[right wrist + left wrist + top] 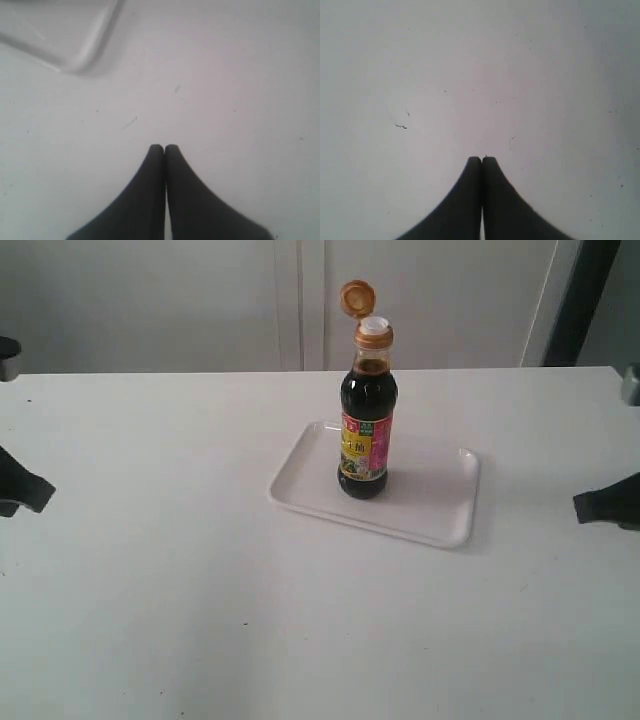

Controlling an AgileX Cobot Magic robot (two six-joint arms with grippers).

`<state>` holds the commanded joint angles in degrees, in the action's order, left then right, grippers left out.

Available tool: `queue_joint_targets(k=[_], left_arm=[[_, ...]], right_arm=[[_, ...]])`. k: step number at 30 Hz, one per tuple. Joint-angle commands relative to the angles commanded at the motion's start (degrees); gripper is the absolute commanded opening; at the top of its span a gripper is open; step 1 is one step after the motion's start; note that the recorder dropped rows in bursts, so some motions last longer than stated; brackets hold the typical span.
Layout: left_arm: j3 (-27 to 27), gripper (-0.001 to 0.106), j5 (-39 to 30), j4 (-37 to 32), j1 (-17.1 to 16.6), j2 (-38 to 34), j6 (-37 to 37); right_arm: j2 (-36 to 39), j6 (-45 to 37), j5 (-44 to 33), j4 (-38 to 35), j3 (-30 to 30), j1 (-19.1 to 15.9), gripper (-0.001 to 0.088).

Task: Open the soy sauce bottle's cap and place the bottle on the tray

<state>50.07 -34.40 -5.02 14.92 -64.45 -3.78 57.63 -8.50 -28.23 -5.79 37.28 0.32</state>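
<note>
Standing upright on the tray (440, 525), toward its left half, the bottle (367, 430) is seen with its label facing the exterior camera and its dark liquid filling it up to the neck. The cap (354, 296) is flipped back on its hinge and held tilted above and behind the white spout (374, 327), so the opening is left exposed. Both parts of the task appear to be done, judging from how things lie: the cap is open and the bottle rests inside the raised rim, which would keep it from sliding off. The tray is set near the middle of the white worktop (150, 620), within reach of either arm. The left end effector (482, 160) is seen with its fingers pressed together, nothing between them, over bare worktop at the left edge of the exterior view. The right end effector (164, 148) is likewise closed and empty, with a corner of the tray visible ahead of it. Both are kept well apart from the bottle, presumably so that it is not knocked over.
</note>
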Motion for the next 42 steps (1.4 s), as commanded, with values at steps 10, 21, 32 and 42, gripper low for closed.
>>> queue_joint_targets(k=[10,21,32,42], left_arm=[[-10.0,0.0,5.6,0.0,0.0,17.4,-2.0],[-16.5,0.0,6.9,-0.1,0.0,32.5,-2.0],[-25.0,0.0,10.0,0.0,0.0,46.3,-2.7],[-26.2,0.0,4.6,-0.3,0.0,49.8,-5.4]], right_arm=[[-18.5,-0.7,11.5,-0.1,-8.1,0.2,0.0],[-33.8,-2.0,14.1,-0.1,-14.3,3.2,0.0],[-47.6,-3.4,16.0,-0.3,-19.8,3.2,0.0],[-49.6,-3.3,14.3,-0.3,-20.0,3.2,0.0]])
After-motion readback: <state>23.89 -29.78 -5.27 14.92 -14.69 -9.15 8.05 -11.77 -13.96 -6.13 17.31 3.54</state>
